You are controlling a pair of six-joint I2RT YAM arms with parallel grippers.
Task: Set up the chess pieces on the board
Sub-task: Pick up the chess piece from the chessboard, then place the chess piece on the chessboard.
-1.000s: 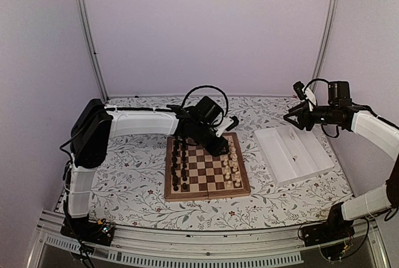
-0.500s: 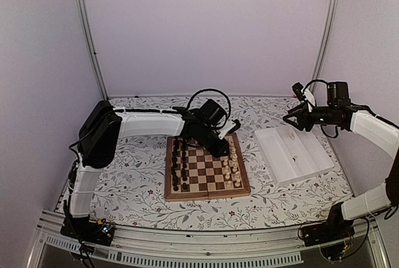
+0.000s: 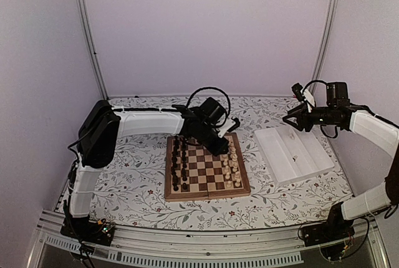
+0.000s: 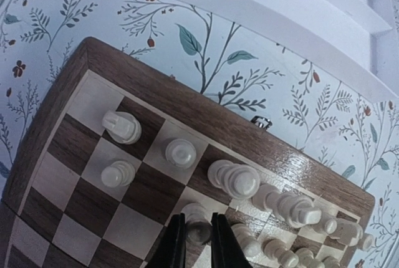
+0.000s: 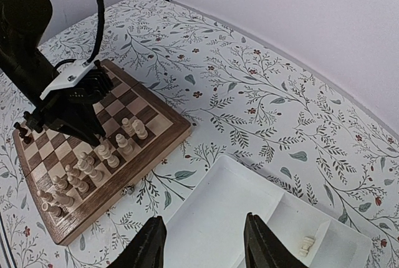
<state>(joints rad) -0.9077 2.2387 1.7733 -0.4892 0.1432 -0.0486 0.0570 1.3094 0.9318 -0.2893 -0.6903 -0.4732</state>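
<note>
Chess pieces crowd the board as my left gripper clamps a pale pawn, ready for a straight lift.

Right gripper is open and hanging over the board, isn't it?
Not quite. The right gripper is open, but it hangs over the white tray, not the board, which lies off to the side. The right wrist view shows it.
</note>
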